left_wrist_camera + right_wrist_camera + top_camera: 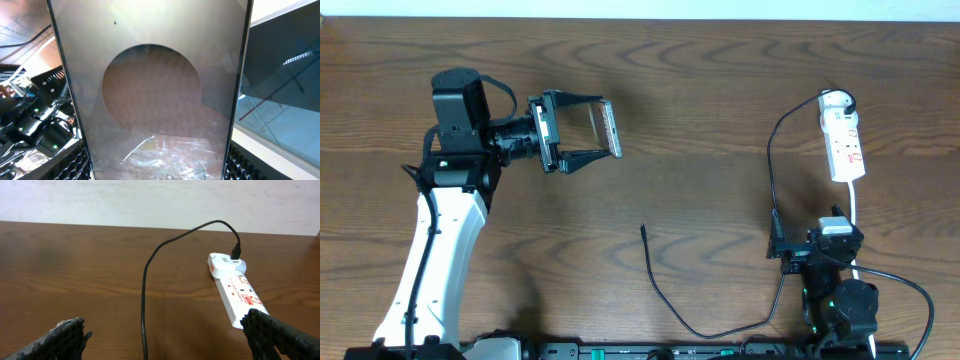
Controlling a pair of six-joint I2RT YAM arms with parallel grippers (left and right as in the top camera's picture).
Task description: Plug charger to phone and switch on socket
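Observation:
My left gripper (609, 128) is shut on the phone (583, 125) and holds it above the table at the upper left. In the left wrist view the phone's glossy face (150, 75) fills the frame between the fingers (157, 170). The black charger cable (665, 295) runs from the white socket strip (843, 140) at the far right, down past my right gripper, loops along the front edge and ends in its plug tip (643, 229) mid-table. My right gripper (815, 247) is open and empty. In the right wrist view the cable (144, 325) lies between its fingers (165, 340), and the socket (235, 292) is ahead to the right.
The socket's white cord (853, 210) runs down toward the right arm's base. A black rail (620, 350) with the arm mounts lines the front edge. The wooden table (720, 90) reaches a white wall at the back.

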